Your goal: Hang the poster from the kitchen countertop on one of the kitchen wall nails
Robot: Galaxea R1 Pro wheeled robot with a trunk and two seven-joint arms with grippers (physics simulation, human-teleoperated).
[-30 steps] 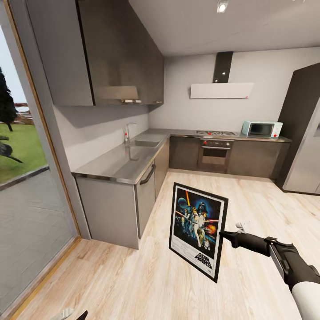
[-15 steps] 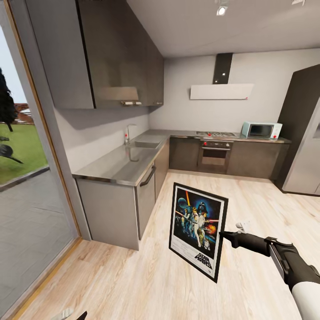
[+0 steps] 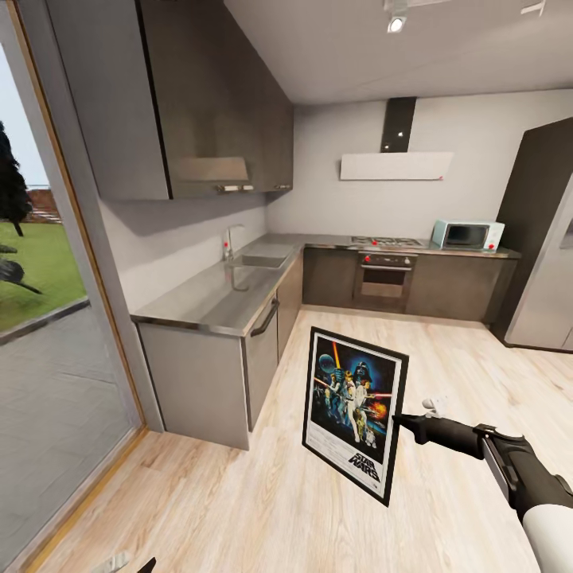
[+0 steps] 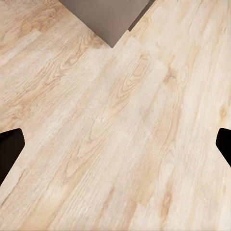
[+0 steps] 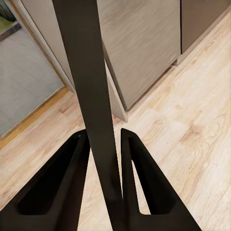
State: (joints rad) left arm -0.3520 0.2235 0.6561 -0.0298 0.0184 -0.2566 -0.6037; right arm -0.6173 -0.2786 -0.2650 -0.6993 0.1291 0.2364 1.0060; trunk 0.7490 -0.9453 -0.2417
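Note:
The black-framed Star Wars poster (image 3: 354,411) hangs upright in the air above the pale wood floor, with my right gripper (image 3: 403,420) shut on its right edge. In the right wrist view the dark frame edge of the poster (image 5: 89,91) runs between the two black fingers (image 5: 142,178), which press on it from both sides. The grey metallic kitchen countertop (image 3: 215,294) with its sink and tap runs along the left wall and turns along the far wall. My left gripper (image 4: 115,144) stands open over bare floor, its fingertips (image 4: 9,149) wide apart.
Dark upper cabinets (image 3: 207,95) hang over the counter. The oven (image 3: 385,278), teal microwave (image 3: 468,233) and hood (image 3: 396,163) line the far wall. A tall grey fridge (image 3: 549,239) stands at the right. A glass door (image 3: 48,318) closes the left side.
The head camera has shifted slightly, so the whole kitchen scene sits a little lower. The poster and my right arm keep the same place in the picture.

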